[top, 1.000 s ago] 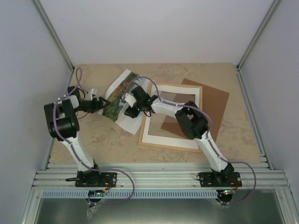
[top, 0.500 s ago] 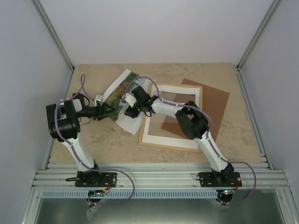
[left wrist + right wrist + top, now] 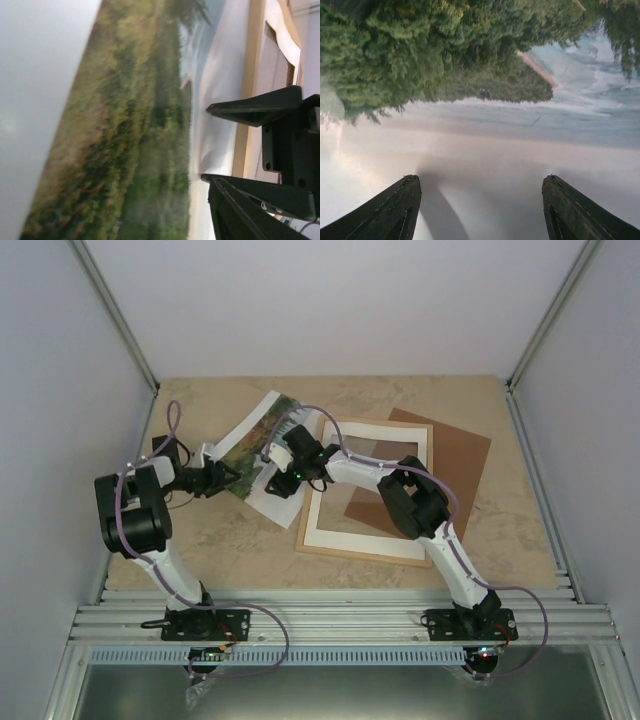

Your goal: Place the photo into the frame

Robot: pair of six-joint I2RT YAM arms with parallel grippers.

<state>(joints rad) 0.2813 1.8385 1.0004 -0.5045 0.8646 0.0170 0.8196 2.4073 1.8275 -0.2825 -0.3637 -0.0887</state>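
Observation:
The photo (image 3: 256, 439), a landscape print of green trees and blue water, lies tilted on a white sheet (image 3: 268, 502) left of the frame (image 3: 345, 548). It fills most of the left wrist view (image 3: 125, 130) and the top of the right wrist view (image 3: 445, 45). The light wooden frame lies flat with a white mat (image 3: 330, 532) inside it. My left gripper (image 3: 228, 478) reaches in sideways at the photo's near-left edge. Its jaws (image 3: 205, 141) stand partly apart, tips at the print's edge, nothing visibly pinched. My right gripper (image 3: 283, 465) hovers open just above the photo's pale part (image 3: 481, 182).
A brown backing panel (image 3: 462, 468) lies partly under the frame's far right side. The frame's wooden edge (image 3: 245, 115) runs just beyond the left fingers. Grey walls close in the table on the left, right and back.
My left gripper has shifted slightly back toward me at the photo's edge, and its jaws have narrowed. The right gripper's jaws have widened slightly over the photo.

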